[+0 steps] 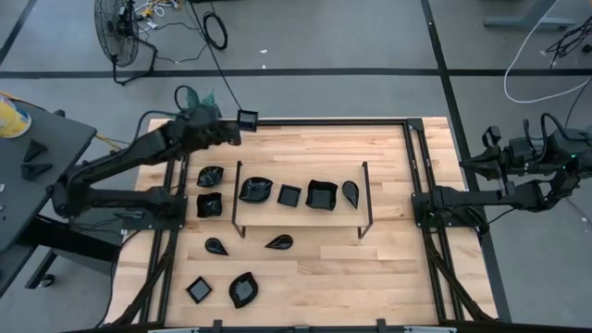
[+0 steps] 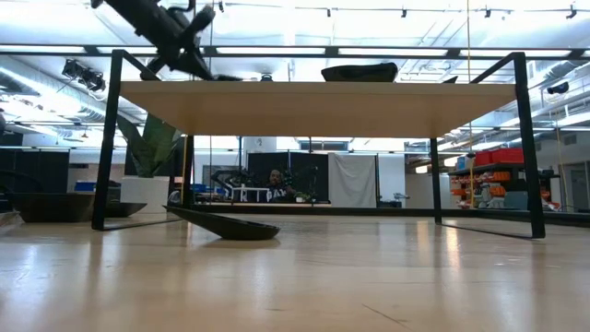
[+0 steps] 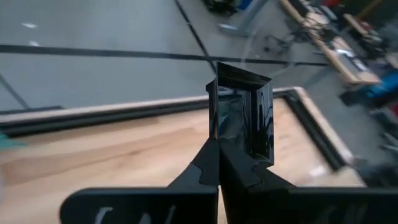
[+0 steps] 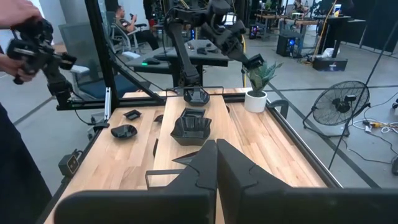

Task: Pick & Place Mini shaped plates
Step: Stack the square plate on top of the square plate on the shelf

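My left gripper (image 1: 237,121) is raised over the table's far-left part, shut on a small square black plate (image 1: 248,118). The right wrist view shows this plate (image 4: 253,61) in the air above the white pot with the green plant (image 4: 255,99). Several other glossy black plates lie flat: a row on the wooden shelf (image 1: 289,195), two left of it (image 1: 209,204), and several on the table nearer me (image 1: 243,289). My right gripper (image 4: 216,152) waits shut, off the table's right edge (image 1: 470,162). My left gripper pinches the square plate by one rim (image 3: 219,134) between its two fingers (image 3: 205,165). The plate is lifted clear of the table and stands on edge beyond the fingertips, its hollow side (image 3: 245,115) showing in the left wrist view.
A low shelf with thin black legs (image 1: 239,199) stands mid-table, its wooden top (image 2: 313,101) carrying plates. A teardrop plate (image 2: 226,226) lies in front of it. Black rails (image 1: 412,176) run along the table's sides. A person sits in the room beyond (image 2: 275,181).
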You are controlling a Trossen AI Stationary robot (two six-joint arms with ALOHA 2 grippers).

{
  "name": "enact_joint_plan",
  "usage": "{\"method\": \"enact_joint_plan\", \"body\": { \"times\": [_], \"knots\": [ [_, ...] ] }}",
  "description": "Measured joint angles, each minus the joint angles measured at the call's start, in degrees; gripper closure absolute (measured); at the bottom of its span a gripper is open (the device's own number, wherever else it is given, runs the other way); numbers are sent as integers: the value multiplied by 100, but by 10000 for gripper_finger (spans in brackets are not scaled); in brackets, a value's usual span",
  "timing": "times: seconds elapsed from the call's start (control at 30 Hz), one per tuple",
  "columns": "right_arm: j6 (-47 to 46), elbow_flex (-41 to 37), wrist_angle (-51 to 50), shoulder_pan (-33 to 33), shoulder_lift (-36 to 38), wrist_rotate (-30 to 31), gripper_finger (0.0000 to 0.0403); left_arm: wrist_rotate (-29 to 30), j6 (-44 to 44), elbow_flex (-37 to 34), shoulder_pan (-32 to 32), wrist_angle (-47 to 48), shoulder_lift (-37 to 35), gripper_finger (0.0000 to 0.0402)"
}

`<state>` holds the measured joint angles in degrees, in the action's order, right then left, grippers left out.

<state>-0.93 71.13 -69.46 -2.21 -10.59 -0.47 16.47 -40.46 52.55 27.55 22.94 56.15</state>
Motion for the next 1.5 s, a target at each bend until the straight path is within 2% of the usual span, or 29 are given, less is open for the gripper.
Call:
{"method": "enact_joint_plan", "body": {
  "times": [0.37, 0.63, 1.0, 1.23, 1.5],
  "knots": [
    [-1, 0, -1, 0, 0, 0, 396, -758, -988, 86, -1092, -29, 8, 400],
    [-1, 0, 0, 1, 0, 0, 396, -1072, -1702, 86, -1810, -43, 85, 400],
    [-1, 0, 1, 1, 0, 2, 396, -1020, -3090, 86, -2582, -41, 98, 400],
    [1, 0, 0, 1, 0, 0, 396, -811, -3861, 90, -2796, -282, 459, 400],
    [-1, 0, 1, 0, 0, 2, 396, -773, -4232, 86, -2887, -587, 986, 400]
  ]
}}
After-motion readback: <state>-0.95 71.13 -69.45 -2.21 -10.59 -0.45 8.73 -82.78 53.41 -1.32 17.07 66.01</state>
